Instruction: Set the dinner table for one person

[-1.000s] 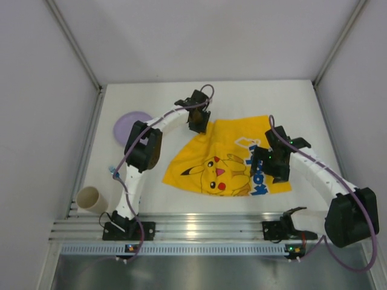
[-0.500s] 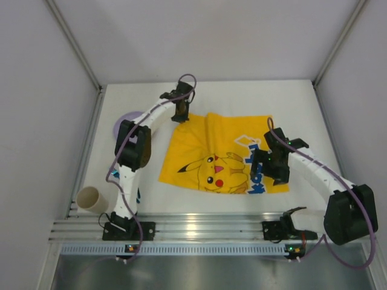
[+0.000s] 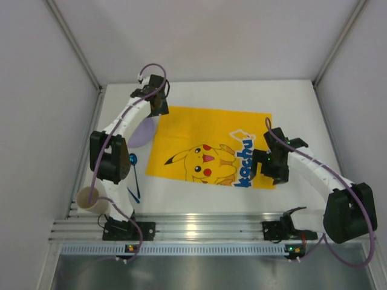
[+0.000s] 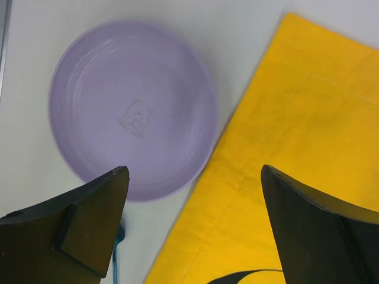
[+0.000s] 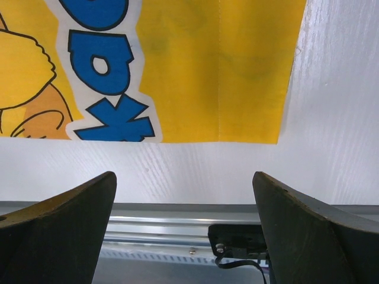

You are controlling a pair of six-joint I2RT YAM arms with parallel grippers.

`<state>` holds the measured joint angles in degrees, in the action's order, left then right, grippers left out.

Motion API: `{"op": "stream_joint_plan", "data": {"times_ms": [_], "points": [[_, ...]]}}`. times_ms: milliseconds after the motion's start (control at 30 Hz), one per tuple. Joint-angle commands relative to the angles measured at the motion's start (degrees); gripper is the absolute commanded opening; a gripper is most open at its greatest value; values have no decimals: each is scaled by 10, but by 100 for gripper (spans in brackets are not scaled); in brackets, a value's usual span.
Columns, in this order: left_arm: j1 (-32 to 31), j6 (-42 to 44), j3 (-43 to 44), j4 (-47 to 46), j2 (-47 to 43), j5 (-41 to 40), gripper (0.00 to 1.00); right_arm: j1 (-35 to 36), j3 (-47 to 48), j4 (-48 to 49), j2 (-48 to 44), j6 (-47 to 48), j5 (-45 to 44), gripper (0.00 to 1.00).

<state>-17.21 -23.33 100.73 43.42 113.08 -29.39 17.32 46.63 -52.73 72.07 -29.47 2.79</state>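
Pikachu mat lies flat mid-tabletop, prob. as base for the setting. Left claw at far-left corner, right claw at near-right, both apart and empty. Purple plate just beside mat.

The white dinner table carries a yellow Pikachu-print cloth mat spread flat, a lilac plate just beside its left edge, a blue spoon nearer, and, seemingly at the near-left corner, a beige cup.
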Motion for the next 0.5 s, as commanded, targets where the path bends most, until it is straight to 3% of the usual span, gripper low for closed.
{"op": "stream_joint_plan", "data": {"times_ms": [0,133,267,467], "points": [[48,-78,-56,17,-86,11,99,-9,29,0,-28,24,5,100],[53,-63,-100,17,-98,67,93,-8,34,-12,-50,34,22,100],[33,4,-123,2,-76,57,91,-9,47,-26,-69,41,50,100],[23,36,-107,-11,-18,69,88,-9,72,-48,-70,46,49,100]]}}
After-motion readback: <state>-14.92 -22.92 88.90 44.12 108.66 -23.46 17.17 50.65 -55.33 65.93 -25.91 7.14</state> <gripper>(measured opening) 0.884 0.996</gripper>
